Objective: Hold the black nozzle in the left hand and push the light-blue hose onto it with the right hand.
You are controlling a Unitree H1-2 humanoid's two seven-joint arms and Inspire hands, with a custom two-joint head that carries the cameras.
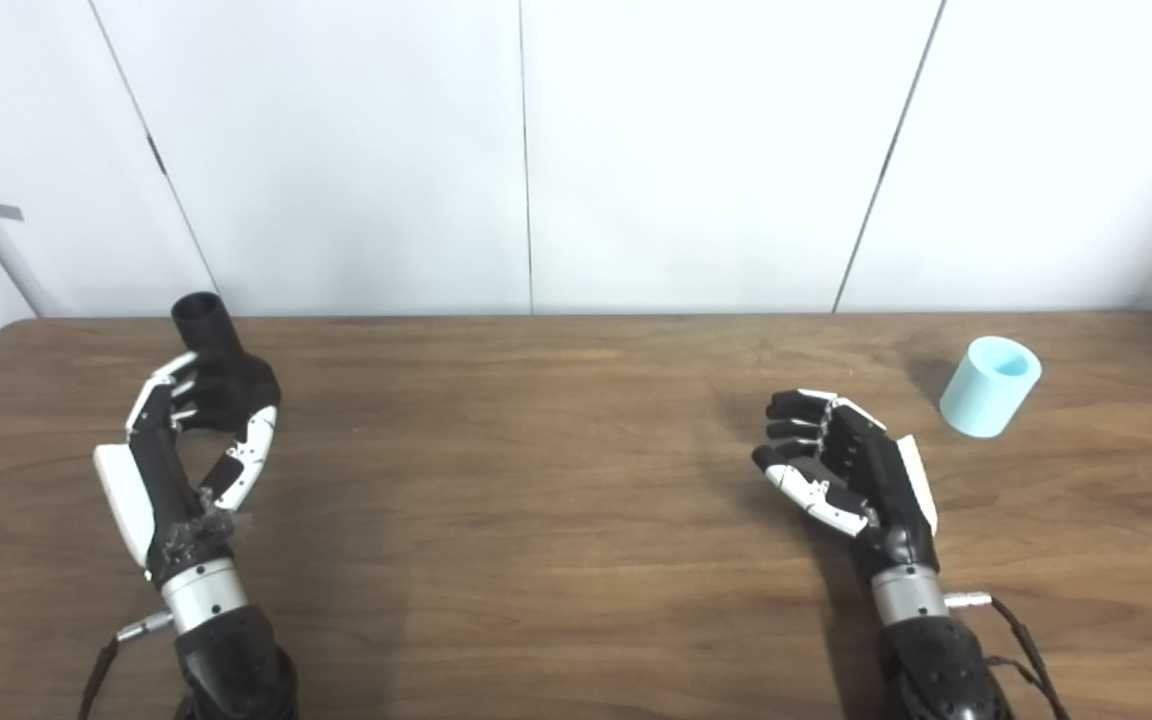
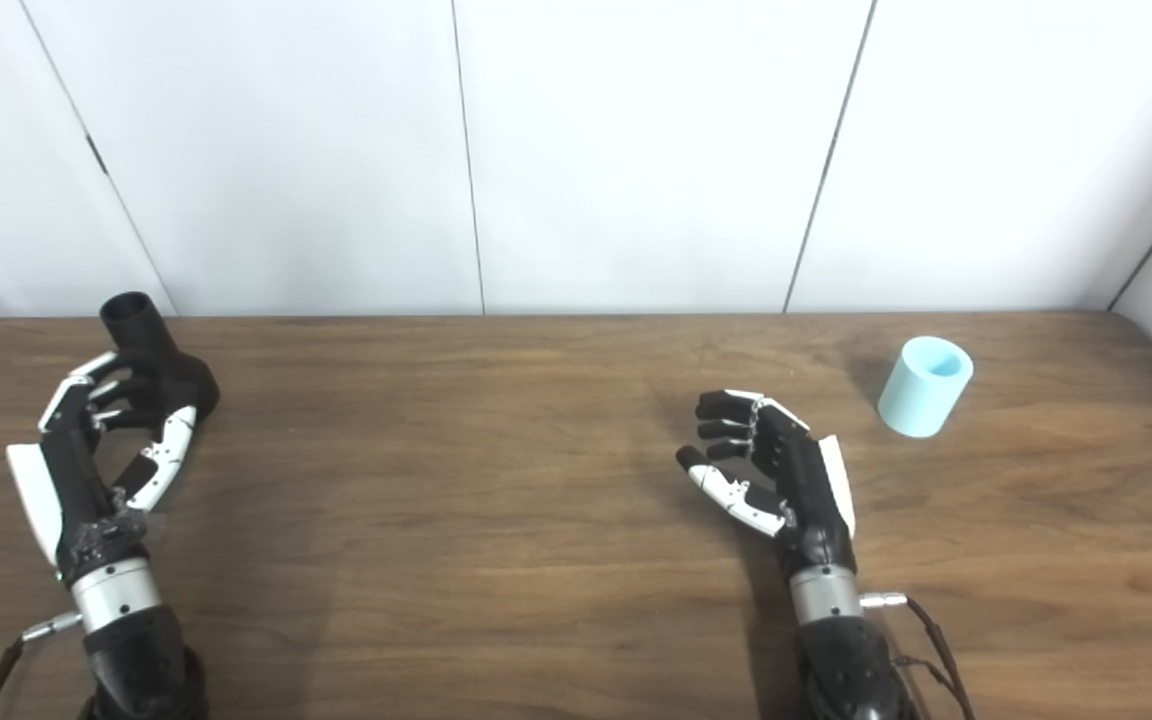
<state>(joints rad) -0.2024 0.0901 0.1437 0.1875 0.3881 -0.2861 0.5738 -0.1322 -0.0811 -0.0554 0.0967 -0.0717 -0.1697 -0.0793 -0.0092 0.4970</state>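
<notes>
The counter [image 1: 576, 560], a dark wood-grain top, runs the full width of both views with white wall panels [image 1: 696, 150] behind it. Seen against it as a clock face, the work sits at two spots well apart: about ten o'clock and about two o'clock.

The left robot hand [image 1: 198, 420] at ten o'clock is closed around the wide lower body of the black nozzle [image 1: 208, 335], fingers on one side and thumb on the other. So the first half of the task looks done: the nozzle is held. Whether its base rests on the counter or is lifted clear cannot be told.

The right robot hand [image 1: 841, 465] lies near four o'clock, holding nothing, fingers curled loosely and apart from the thumb. It is near the light-blue hose [image 1: 990, 386] but not touching it; the hose sits up and to its right, toward two o'clock. Grasping the hose, carrying it across and pushing it on all remain.

The nozzle's long axis stands nearly upright, leaning slightly toward eleven o'clock, open narrow mouth on top. The hose is a short stubby tube, its axis tilted toward one o'clock, open end facing up and away.
</notes>
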